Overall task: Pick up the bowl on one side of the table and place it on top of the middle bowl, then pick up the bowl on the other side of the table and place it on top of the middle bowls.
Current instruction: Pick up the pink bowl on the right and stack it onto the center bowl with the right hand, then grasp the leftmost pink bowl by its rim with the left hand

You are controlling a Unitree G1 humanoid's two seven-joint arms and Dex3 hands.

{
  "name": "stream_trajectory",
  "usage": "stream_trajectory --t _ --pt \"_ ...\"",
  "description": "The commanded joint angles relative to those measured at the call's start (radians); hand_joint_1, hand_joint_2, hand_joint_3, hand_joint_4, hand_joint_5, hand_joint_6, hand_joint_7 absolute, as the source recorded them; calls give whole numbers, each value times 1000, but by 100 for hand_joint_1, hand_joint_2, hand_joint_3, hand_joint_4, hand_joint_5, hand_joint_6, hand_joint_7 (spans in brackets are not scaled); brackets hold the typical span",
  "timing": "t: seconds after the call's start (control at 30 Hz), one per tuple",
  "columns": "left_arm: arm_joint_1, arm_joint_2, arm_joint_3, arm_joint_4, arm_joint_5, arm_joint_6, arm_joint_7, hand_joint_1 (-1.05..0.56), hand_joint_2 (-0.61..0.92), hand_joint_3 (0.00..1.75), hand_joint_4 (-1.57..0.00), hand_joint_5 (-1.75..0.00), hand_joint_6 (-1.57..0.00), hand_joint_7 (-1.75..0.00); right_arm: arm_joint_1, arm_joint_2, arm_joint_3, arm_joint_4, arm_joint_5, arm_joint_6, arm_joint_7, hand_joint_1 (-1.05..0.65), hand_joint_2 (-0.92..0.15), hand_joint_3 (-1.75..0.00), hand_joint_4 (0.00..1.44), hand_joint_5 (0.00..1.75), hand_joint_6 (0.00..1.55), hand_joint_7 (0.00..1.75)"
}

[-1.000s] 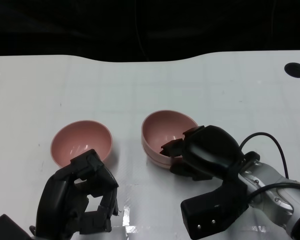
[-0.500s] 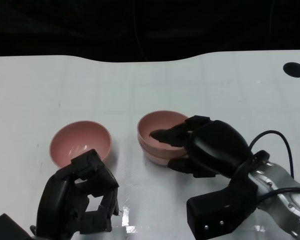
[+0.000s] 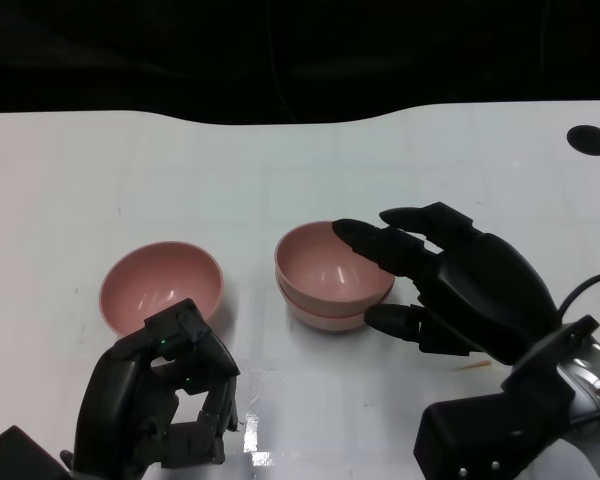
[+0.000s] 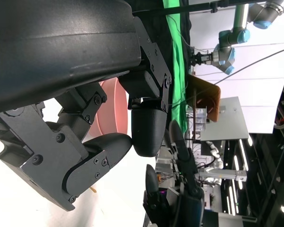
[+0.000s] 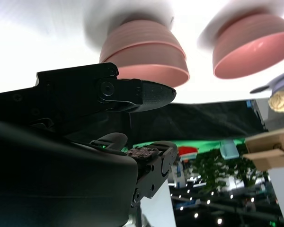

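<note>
1. Fingers (image 3: 380,243) of the right hand (image 3: 460,285) are spread apart, holding nothing, their tips over the near-right rim of the stacked bowls (image 3: 330,275), which suggests a release.
2. Those two nested bowls sit mid-surface, so the first placement looks done.
3. Curled-in fingers of the left hand (image 3: 165,400) hold nothing, just near of the left bowl (image 3: 163,287), well placed to take it.
4. White surface (image 3: 300,170) carries both.

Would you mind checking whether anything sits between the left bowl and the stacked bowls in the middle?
Nothing visible does. The left bowl and the stacked bowls are separated only by bare white table. The right hand is on the stack's right side.
</note>
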Motion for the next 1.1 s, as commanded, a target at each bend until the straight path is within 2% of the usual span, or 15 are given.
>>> stream_trajectory --t 0.03,0.07,0.17,0.2,0.43,0.47,0.53,0.6,0.63,0.67,0.7,0.8,0.93,1.07,1.1 --pt "-2 2 12 9 8 -15 11 -20 31 146 -100 -170 -88 -151 13 -12 -20 -16 14 -9 -8 -81 -92 -34 0 56 24 0" --pt "-2 2 12 9 8 -15 10 -20 31 147 -100 -170 -88 -151 14 -11 -21 -17 13 -10 -7 -81 -92 -34 0 57 24 0" --pt "-8 1 17 18 12 -25 14 -20 31 145 -98 -171 -86 -153 182 -44 -100 -81 88 -147 -121 -55 -92 -23 26 75 50 13" --pt "-9 0 18 19 14 -27 15 -20 31 145 -98 -171 -86 -153 206 -47 -113 -88 102 -171 -133 -52 -92 -22 29 78 53 15" --pt "-10 -6 24 22 21 -29 13 -20 31 144 -97 -171 -85 -153 220 -36 -135 -84 104 -204 -126 -48 -92 -20 31 82 56 16" --pt "-12 -8 27 23 18 -33 13 -20 31 144 -97 -171 -85 -153 263 -30 -145 -82 163 -242 -127 -48 -92 -20 31 82 56 16" --pt "-16 -12 33 27 8 -44 8 -20 39 129 -92 -168 -84 -146 340 -9 -163 -73 287 -313 -127 -31 -92 -20 48 99 74 27" --pt "-16 -17 36 22 8 -52 12 -19 41 124 -91 -166 -84 -142 378 6 -176 -59 360 -366 -122 -24 -92 -21 53 107 80 32" --pt "-15 -18 37 18 10 -54 15 -18 42 121 -88 -163 -84 -133 387 10 -180 -51 378 -387 -119 -18 -90 -27 60 113 85 39" --pt "-11 -20 37 8 7 -44 19 -18 42 120 -88 -162 -85 -130 399 18 -185 -39 409 -415 -114 -17 -84 -39 63 115 84 47" --pt "-9 -22 36 0 5 -37 22 -19 44 115 -84 -159 -85 -121 409 24 -189 -29 435 -435 -108 -13 -74 -58 66 125 83 61" --pt "-5 -21 38 -18 14 -30 31 -20 48 108 -77 -153 -84 -112 439 48 -199 -20 500 -448 -78 -9 -60 -90 69 143 81 83" --pt "-9 -14 43 -27 65 -64 59 -20 49 102 -70 -144 -76 -107 460 86 -203 -10 580 -429 -30 -7 -50 -115 77 160 84 100" --pt "-19 19 51 -33 178 -118 110 -22 44 106 -64 -129 -63 -92 481 120 -203 -35 682 -354 44 -8 -44 -139 85 169 84 124" --pt "-17 28 52 -49 191 -110 117 -24 46 101 -63 -124 -61 -85 484 128 -205 -46 698 -332 57 -9 -42 -143 87 172 83 131"
